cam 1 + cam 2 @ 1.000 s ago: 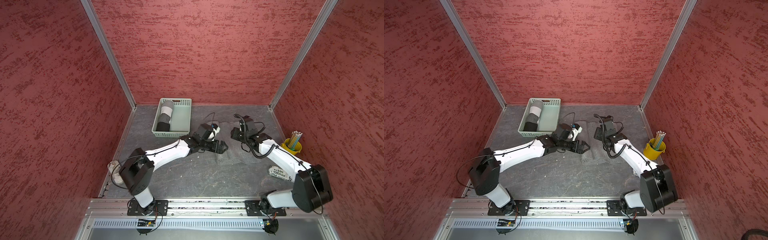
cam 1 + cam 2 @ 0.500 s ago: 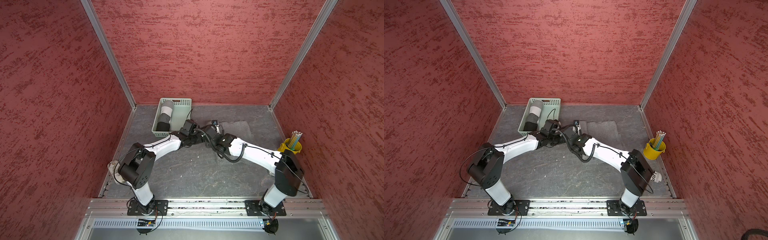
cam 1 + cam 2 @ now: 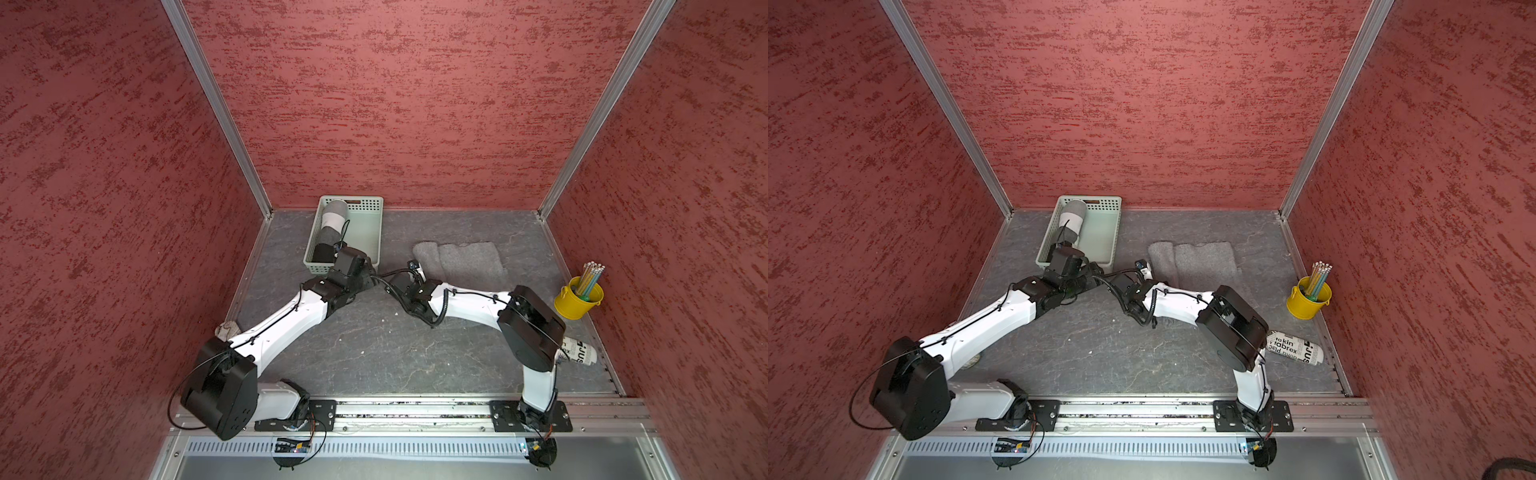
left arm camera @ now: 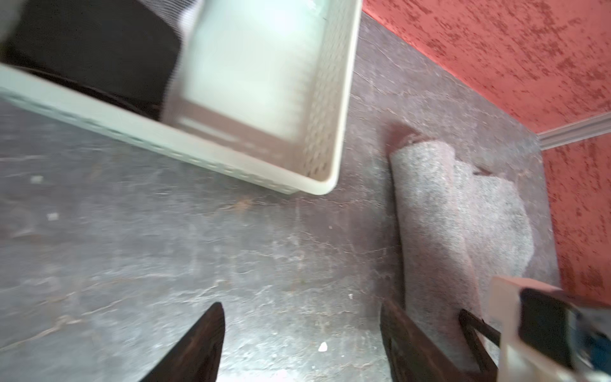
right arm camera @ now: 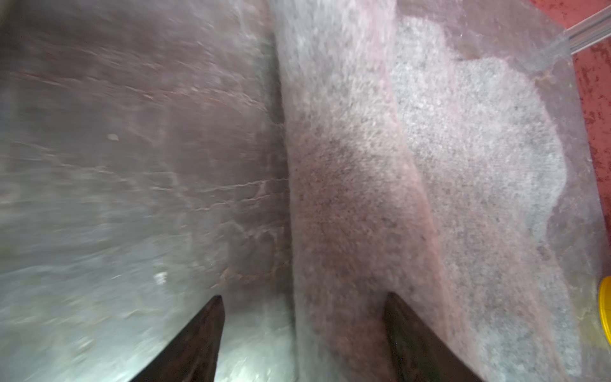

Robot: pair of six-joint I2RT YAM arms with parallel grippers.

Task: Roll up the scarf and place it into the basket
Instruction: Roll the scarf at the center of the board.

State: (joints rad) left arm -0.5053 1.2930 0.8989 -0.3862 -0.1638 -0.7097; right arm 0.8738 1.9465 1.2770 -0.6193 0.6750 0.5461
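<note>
The grey scarf (image 3: 461, 259) lies on the table right of the basket (image 3: 370, 232), its left end turned into a loose roll (image 4: 426, 211). The basket is pale green and holds a grey, white and black roll (image 3: 332, 224). My left gripper (image 4: 301, 307) is open over bare table, between the basket's near corner and the scarf's roll. My right gripper (image 5: 302, 297) is open too, and the scarf's rolled edge (image 5: 347, 185) runs between its fingers, nearer one finger. In both top views the two wrists meet in front of the basket and hide the fingers.
A yellow bucket of pencils (image 3: 579, 297) stands at the right edge. A white printed roll (image 3: 1293, 347) lies in front of it, beside the right arm's base. A crumpled cloth (image 3: 227, 330) sits at the left edge. Red walls close three sides.
My left arm has drawn back left toward the basket's near corner. My right arm has swung left from the scarf's far part to its rolled left end, and its jaws have widened.
</note>
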